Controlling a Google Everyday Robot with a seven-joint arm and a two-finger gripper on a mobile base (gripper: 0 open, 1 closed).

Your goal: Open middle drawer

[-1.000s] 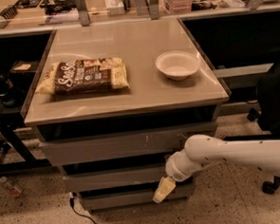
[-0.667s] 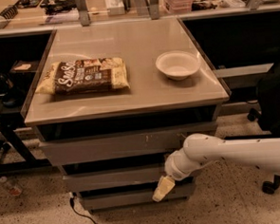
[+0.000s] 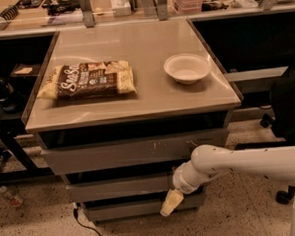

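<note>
The middle drawer [image 3: 119,188] is a plain flat gray face, second of three in the cabinet under the tabletop. It sits a little forward of the dark gap above it. My gripper [image 3: 171,201] has a cream-colored tip on a white arm that comes in from the right. It hangs in front of the cabinet's lower right, just below the middle drawer's face and over the bottom drawer [image 3: 138,209]. Whether it touches the middle drawer cannot be seen.
The top drawer [image 3: 129,152] has white scratch marks. On the tabletop [image 3: 136,98] lie a brown snack bag [image 3: 87,80] and a white bowl [image 3: 187,68]. A black cable [image 3: 86,226] runs on the floor at the cabinet's left foot. A chair base [image 3: 282,197] stands at the right.
</note>
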